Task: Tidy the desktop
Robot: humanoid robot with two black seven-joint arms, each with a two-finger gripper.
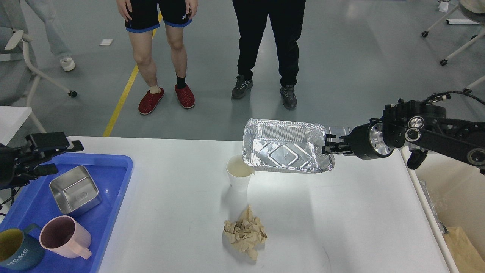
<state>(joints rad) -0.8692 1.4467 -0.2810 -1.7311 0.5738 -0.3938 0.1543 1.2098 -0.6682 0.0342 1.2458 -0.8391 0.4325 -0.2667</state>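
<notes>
The white desktop fills the lower view. Above its far right part hangs a shiny foil tray, tilted toward me, with my right gripper shut on its right rim. A white paper cup stands just left of and below the tray. Nearer me lies a crumpled brown paper wad. My left gripper is open and holds nothing, at the far left over the back corner of the blue tray.
The blue tray holds a square steel container, a pink mug and a dark teal mug. A cream bin with brown paper inside stands off the desktop's right edge. Two people stand beyond the far edge.
</notes>
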